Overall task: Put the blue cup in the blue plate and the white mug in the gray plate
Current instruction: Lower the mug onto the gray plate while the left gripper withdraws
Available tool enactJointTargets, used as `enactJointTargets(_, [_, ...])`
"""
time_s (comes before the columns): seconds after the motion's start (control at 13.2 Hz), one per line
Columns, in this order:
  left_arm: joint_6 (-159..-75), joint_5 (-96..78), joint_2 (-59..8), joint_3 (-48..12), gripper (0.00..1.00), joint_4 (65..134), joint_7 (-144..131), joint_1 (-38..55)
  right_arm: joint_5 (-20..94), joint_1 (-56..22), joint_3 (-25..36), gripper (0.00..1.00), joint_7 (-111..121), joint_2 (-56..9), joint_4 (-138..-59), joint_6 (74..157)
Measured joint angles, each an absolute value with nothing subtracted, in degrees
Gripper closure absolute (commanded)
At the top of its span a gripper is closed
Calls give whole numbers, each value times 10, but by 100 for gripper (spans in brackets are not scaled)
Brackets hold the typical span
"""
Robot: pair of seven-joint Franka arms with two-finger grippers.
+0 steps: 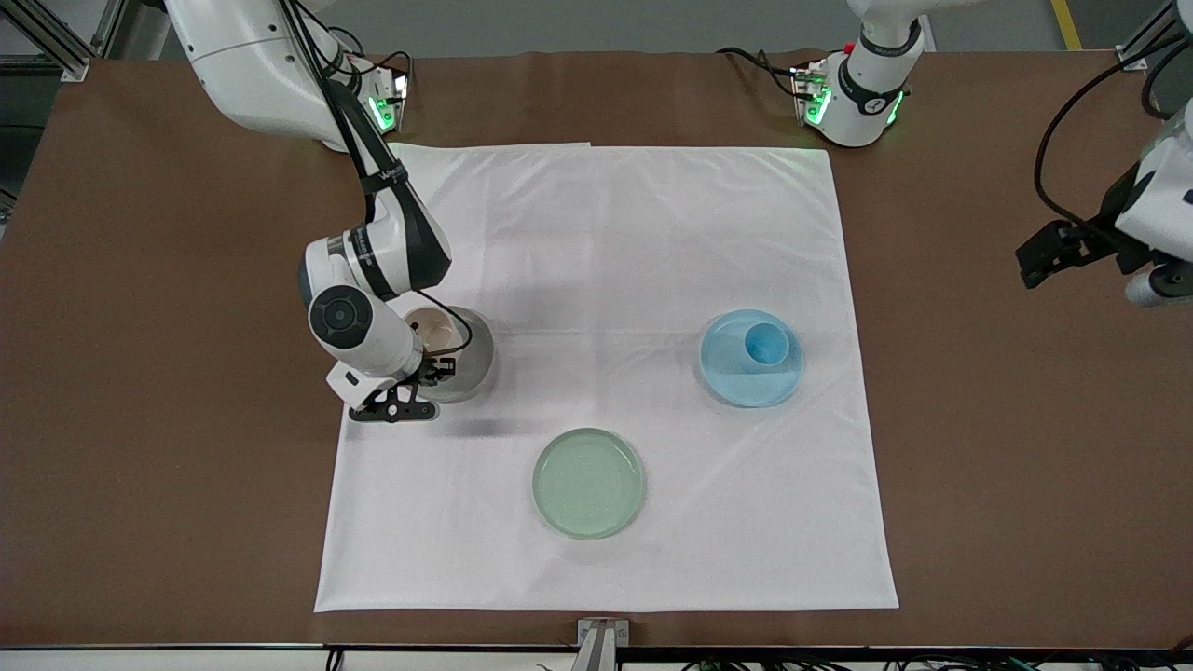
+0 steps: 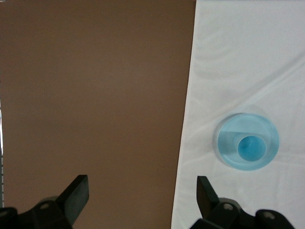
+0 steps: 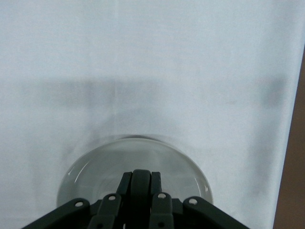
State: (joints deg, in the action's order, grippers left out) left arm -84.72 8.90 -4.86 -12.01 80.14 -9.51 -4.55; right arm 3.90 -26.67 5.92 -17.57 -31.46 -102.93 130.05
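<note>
We hold the mug (image 1: 431, 328) over the gray plate (image 1: 473, 359) with our right gripper (image 1: 431, 371) clamped on its handle, ready to set down. Our left gripper (image 2: 143, 198) moves away spread wide over bare table; the cup (image 1: 766, 344) sits in the blue plate (image 1: 736, 382).

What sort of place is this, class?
Probably a robotics lab: a brown table under a white cloth, two robot arms bolted along its edge, cabling, and plates laid out as test props.
</note>
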Motion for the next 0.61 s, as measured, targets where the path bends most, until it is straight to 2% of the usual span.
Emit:
enactJointTargets(0.23, [-817,48,-23,-68,0,818,-59,-21,39,-267,60,94,-176,-331,-1029,1320])
enactJointTargets(0.61, [-817,29,6,-61,0,855,-56,-12,39,-267,60,92,-176,-336,-1029,1324])
